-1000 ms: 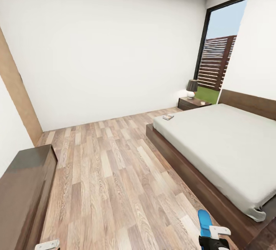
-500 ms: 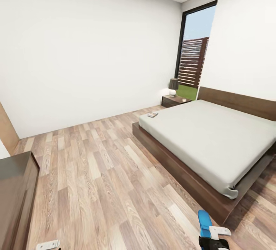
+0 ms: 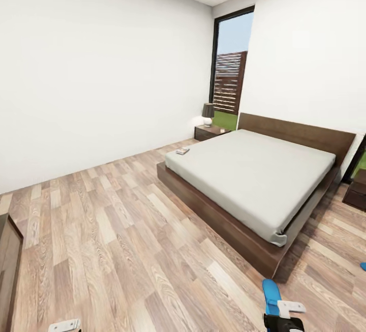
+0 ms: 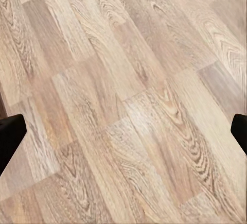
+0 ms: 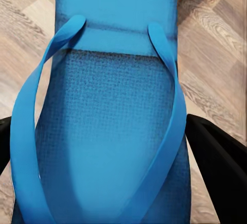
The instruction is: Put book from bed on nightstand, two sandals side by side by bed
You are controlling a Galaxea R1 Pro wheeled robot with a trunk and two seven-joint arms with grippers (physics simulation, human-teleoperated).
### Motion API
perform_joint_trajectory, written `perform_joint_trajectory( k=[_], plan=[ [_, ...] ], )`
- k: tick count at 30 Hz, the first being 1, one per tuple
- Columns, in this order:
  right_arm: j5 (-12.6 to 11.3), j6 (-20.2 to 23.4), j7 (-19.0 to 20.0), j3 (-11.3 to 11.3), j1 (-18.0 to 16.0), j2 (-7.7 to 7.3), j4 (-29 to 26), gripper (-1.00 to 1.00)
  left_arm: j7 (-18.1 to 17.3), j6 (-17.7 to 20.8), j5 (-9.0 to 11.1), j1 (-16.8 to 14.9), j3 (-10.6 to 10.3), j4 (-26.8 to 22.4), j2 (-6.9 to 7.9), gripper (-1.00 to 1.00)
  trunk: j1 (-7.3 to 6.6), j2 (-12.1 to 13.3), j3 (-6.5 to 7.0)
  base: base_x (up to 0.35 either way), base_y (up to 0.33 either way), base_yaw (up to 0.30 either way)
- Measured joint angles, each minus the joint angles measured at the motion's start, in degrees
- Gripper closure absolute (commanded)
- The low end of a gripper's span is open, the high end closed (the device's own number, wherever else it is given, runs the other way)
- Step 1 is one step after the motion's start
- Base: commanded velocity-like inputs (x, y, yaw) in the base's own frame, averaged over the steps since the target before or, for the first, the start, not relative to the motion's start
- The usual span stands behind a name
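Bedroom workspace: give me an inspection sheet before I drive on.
Surface: light wood-plank floor, bare in the left wrist view.
Job's things: small light-coloured item, possibly a book, lies on the near corner of the grey-mattress platform bed; dark brown nightstand beside the headboard; one bright blue flip-flop sandal in the right gripper; a blue scrap at the right edge of the head view, possibly the second sandal.
Clutter: nothing seen.
Grippers: right shut on the sandal; left gripper open, holding nothing.
Cables: nothing seen.
Surroundings: white walls, black-framed window, dark-shaded lamp on the nightstand.
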Motion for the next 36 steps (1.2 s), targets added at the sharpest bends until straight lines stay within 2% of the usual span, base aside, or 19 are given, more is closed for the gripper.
perform_joint_trajectory(
  k=[3, 9, 29, 36],
  plan=[
    [0.0, 0.0, 0.0, 0.0, 0.0, 0.0, 0.0, 1.0, 0.1, 0.0, 0.0, 0.0, -1.1, 0.0, 0.01, -1.0, 0.0, 0.0, 0.0, -0.003, 0.0, -0.273],
    [0.0, 0.0, 0.0, 0.0, 0.0, 0.0, 0.0, 1.0, 0.2, 0.0, 0.0, 0.0, -1.7, 0.0, 0.02, -1.0, 0.0, 0.0, 0.0, -0.001, 0.0, -0.273],
    [-0.1, -0.1, 0.0, 0.0, 0.0, -0.01, 0.4, 1.0, 0.2, 0.0, 0.0, 0.0, -1.9, 0.0, -0.01, -1.0, 0.0, 0.0, 0.0, 0.0, 0.0, -0.272],
    [-0.1, -0.1, 0.0, -0.1, 0.0, -0.09, 0.6, 1.0, 0.2, 0.0, 0.0, 0.0, -1.9, 0.0, 0.04, -1.0, 0.0, 0.0, 0.0, 0.0, 0.0, -0.093]
  ],
)
